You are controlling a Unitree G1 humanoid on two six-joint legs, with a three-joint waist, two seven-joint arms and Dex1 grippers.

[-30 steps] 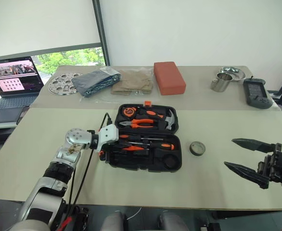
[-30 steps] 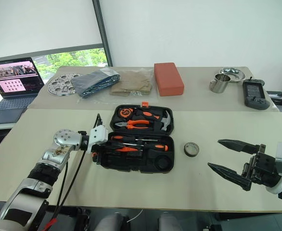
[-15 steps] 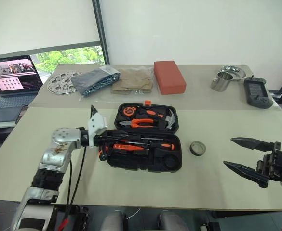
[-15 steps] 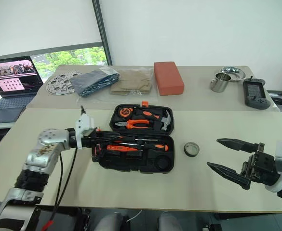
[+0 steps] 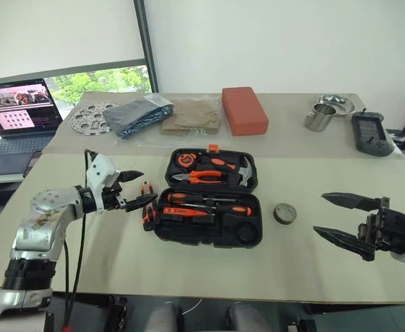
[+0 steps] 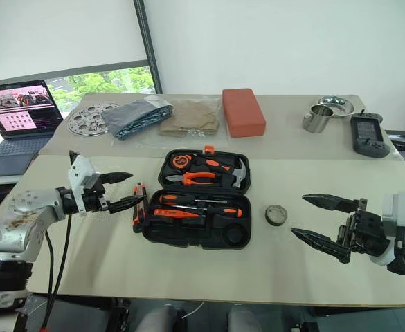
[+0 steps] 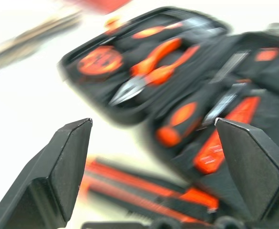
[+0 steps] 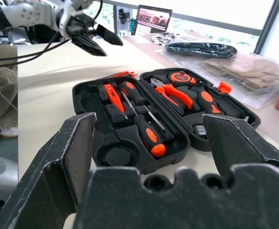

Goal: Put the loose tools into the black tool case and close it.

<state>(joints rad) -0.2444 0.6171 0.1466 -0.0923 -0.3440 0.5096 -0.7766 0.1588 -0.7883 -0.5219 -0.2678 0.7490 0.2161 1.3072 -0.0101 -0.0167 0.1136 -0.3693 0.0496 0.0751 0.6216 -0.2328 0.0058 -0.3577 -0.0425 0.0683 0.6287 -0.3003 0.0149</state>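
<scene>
Open case [image 5: 205, 200] lies mid-table, lid on the far side; two screwdrivers [image 5: 209, 205] sit in its near half. Knife [image 5: 145, 202] rests on the table against the case's left edge. Tape roll [image 5: 284, 213] lies just right of the case. Left gripper [image 5: 134, 188] — fingers apart, empty — hovers left of the knife. Right gripper [image 5: 337, 216] — fingers apart, empty — hangs right of the roll.
</scene>
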